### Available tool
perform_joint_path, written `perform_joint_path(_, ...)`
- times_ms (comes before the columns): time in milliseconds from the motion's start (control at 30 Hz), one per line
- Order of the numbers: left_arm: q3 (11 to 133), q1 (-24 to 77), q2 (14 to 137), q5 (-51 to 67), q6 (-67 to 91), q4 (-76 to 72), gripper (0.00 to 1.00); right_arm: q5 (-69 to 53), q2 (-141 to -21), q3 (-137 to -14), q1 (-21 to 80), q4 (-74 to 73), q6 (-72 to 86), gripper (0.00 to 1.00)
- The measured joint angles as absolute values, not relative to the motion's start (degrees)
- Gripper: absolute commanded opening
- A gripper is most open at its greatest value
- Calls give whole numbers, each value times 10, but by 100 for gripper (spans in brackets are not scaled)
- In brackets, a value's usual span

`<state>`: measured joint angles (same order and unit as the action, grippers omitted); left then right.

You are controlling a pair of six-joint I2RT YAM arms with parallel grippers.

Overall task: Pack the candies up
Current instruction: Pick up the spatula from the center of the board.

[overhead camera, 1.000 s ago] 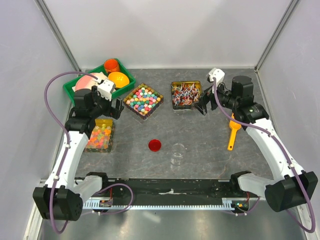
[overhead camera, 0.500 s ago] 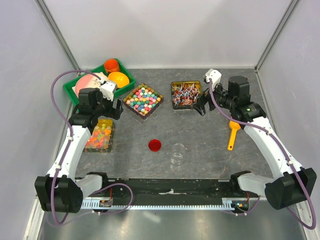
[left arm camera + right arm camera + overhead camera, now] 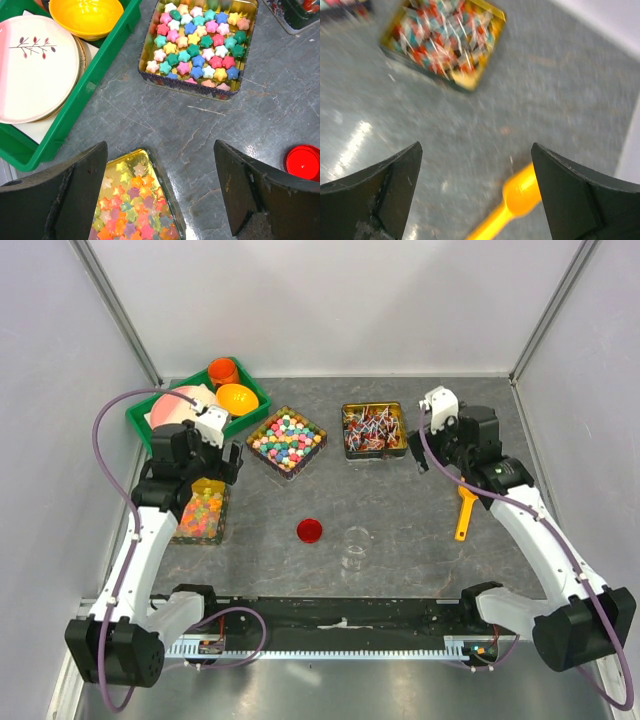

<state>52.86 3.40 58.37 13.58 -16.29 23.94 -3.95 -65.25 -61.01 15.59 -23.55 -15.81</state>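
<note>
The left gripper (image 3: pixel 160 165), jaws wide apart and empty, hangs over the gummies (image 3: pixel 132 210). The right gripper (image 3: pixel 476 160), equally spread, hovers near the yellow scoop (image 3: pixel 520 192). The candies (image 3: pixel 197 47) fill a tin (image 3: pixel 190 87) between the green tray (image 3: pixel 95 75) and the lollipops (image 3: pixel 445 40).

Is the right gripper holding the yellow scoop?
No, the right gripper is open and empty; the yellow scoop lies loose beneath it.

The candies (image 3: pixel 287 440) are sitting in a tin (image 3: pixel 268 461), upper middle of the top view. Lollipops (image 3: pixel 372 429) are lying to their right, a bin (image 3: pixel 256 388) to their left, gummies (image 3: pixel 199 512) below the bin. A lid (image 3: pixel 310 531) and jar (image 3: pixel 354 545) are sitting lower middle, a scoop (image 3: pixel 465 510) right.
</note>
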Motion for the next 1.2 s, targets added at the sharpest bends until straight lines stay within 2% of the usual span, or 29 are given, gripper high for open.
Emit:
perform_joint_path(200, 507, 34, 547, 136, -164, 244, 93, 1, -645, -535, 97, -267, -175, 93)
perform_joint_path(533, 501, 34, 528, 143, -164, 244, 93, -12, -717, -523, -36, -301, -194, 87)
perform_joint_path(900, 494, 34, 529, 153, -164, 244, 93, -28, -801, -507, -63, -318, -200, 79)
perform_joint_path(1200, 493, 34, 529, 153, -164, 244, 93, -25, -820, -501, -93, -318, -197, 79)
